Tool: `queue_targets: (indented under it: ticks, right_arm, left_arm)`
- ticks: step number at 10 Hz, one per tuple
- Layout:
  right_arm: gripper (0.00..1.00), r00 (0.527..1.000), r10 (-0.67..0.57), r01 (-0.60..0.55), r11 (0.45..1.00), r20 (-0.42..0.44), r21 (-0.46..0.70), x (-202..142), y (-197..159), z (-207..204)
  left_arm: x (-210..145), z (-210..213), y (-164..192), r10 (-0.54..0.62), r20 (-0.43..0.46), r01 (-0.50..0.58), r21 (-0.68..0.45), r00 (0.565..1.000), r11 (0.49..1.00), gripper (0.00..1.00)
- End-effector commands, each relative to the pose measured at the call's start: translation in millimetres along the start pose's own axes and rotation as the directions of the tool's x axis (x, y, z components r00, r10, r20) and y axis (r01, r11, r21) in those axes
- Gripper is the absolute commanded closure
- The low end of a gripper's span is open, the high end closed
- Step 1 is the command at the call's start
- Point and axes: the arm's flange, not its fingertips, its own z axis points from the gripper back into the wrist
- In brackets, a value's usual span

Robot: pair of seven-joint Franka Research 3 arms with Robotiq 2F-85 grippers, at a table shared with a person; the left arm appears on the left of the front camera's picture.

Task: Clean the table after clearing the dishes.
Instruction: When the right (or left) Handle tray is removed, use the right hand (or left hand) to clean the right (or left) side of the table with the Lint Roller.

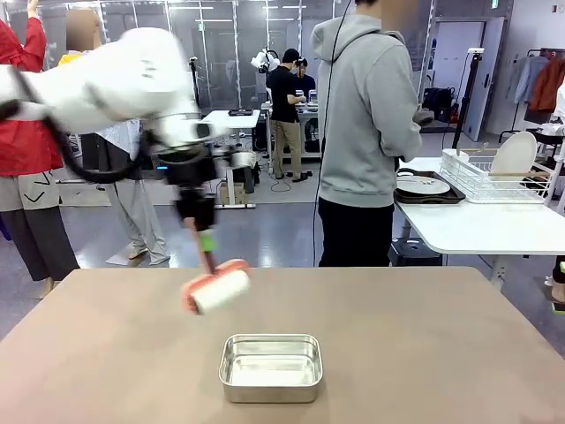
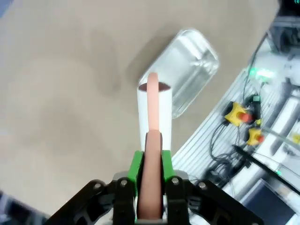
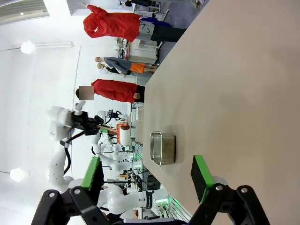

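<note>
Roller (image 1: 221,291) hangs over the table (image 1: 441,353), clamped in the left jaws near a steel pan (image 1: 270,389). Right jaws stand wide apart.

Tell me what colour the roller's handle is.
The handle is salmon pink; left wrist view shows it best.

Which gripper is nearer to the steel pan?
Left. The left gripper, shut on the lint roller, hangs just above and beside the steel pan; the right gripper, open, is well off along the table.
</note>
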Motion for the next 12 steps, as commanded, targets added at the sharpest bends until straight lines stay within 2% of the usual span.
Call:
queue_targets:
  ticks: [1, 2, 3, 4, 9, 10, 11, 12]
  right_arm:
    - [0.05, 1.000, -0.010, 0.010, 1.000, -0.012, -0.003, -3, 4, 0]
    - [0.05, 1.000, -0.010, 0.010, 1.000, -0.012, -0.003, -3, 4, 0]
    - [0.05, 1.000, -0.010, 0.010, 1.000, -0.012, -0.003, -3, 4, 0]
    - [0.05, 1.000, -0.010, 0.010, 1.000, -0.012, -0.003, -3, 4, 0]
    - [0.05, 1.000, -0.010, 0.010, 1.000, -0.012, -0.003, -3, 4, 0]
    - [0.05, 1.000, -0.010, 0.010, 1.000, -0.012, -0.003, -3, 4, 0]
    - [0.05, 1.000, -0.010, 0.010, 1.000, -0.012, -0.003, -3, 4, 0]
    - [0.05, 1.000, -0.010, 0.010, 1.000, -0.012, -0.003, -3, 4, 0]
  left_arm:
    - [-55, -67, 50, 0.602, 0.120, -0.549, -0.300, 0.790, 0.780, 1.00]
    - [-68, -86, 60, 0.622, 0.175, -0.543, -0.348, 0.763, 0.764, 1.00]
    - [-79, -94, 71, 0.626, 0.250, -0.545, -0.327, 0.738, 0.772, 1.00]
    - [-75, -51, 80, 0.316, 0.018, -0.311, -0.125, 0.949, 0.942, 1.00]
    - [-75, -51, 80, 0.316, 0.018, -0.311, -0.125, 0.949, 0.942, 1.00]
    - [-71, -51, 76, 0.335, 0.030, -0.329, -0.124, 0.942, 0.936, 0.79]
    - [-49, -41, 91, 0.431, 0.150, -0.391, -0.238, 0.890, 0.889, 0.79]
    - [-45, -43, 107, 0.506, 0.265, -0.443, -0.264, 0.821, 0.857, 0.79]
